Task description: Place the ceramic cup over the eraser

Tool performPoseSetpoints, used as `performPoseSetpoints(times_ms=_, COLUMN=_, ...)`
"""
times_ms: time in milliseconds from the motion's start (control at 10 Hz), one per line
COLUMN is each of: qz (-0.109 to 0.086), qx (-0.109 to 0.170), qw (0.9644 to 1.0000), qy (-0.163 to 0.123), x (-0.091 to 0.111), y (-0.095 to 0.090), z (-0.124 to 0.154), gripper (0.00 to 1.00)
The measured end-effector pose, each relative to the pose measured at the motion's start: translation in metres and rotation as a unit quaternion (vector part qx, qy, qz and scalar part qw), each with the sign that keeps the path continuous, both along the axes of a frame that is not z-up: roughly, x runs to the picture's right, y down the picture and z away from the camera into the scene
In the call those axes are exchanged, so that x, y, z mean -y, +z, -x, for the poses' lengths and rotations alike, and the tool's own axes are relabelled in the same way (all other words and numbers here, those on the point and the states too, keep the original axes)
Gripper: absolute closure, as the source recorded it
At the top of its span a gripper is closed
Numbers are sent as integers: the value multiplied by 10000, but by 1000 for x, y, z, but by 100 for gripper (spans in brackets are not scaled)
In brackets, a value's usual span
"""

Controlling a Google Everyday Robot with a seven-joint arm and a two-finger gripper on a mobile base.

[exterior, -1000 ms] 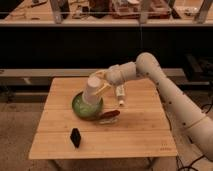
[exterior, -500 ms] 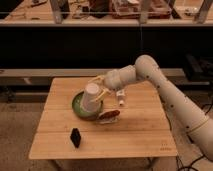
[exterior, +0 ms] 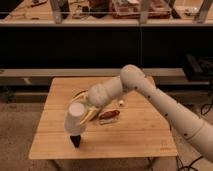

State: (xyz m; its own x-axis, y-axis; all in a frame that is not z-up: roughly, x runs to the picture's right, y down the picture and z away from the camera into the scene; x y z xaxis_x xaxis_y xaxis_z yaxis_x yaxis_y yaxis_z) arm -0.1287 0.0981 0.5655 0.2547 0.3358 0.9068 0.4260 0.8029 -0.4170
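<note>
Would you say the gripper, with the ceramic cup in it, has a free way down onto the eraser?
Probably yes: the gripper holds the ceramic cup directly above the eraser, with nothing visible between them.

Pincer [exterior: 86,112] with ceramic cup [exterior: 76,119] high above eraser [exterior: 75,141], front-left on table [exterior: 140,142].

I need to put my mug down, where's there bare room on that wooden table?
Right half of the wooden table, beyond the reddish-brown item, is mostly bare. Front-left is crowded: gripper holds the white ceramic cup over the black eraser.
</note>
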Motion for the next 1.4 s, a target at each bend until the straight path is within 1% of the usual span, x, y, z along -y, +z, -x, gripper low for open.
performPoseSetpoints(times_ms=200, qz=-50, qx=107, qw=9997, qy=-232, x=-21, y=-6, z=18, gripper=82)
performPoseSetpoints(times_ms=300, qz=-78, qx=142, qw=9993, qy=-330, x=-29, y=-4, z=29, gripper=82)
performPoseSetpoints(times_ms=400, qz=-99, qx=141, qw=9992, qy=-360, x=-31, y=0, z=35, gripper=82)
performPoseSetpoints(times_ms=600, qz=-124, qx=108, qw=9992, qy=-363, x=-30, y=13, z=45, gripper=82)
performPoseSetpoints(times_ms=700, qz=-137, qx=86, qw=9992, qy=-361, x=-28, y=22, z=48, gripper=82)
performPoseSetpoints(times_ms=800, qz=-138, qx=66, qw=9992, qy=-370, x=-28, y=27, z=48, gripper=82)
performPoseSetpoints(times_ms=1000, qz=-145, qx=-5, qw=9992, qy=-382, x=-27, y=39, z=45, gripper=82)
performPoseSetpoints(times_ms=1400, qz=-84, qx=-9, qw=9995, qy=-297, x=-20, y=54, z=36, gripper=82)
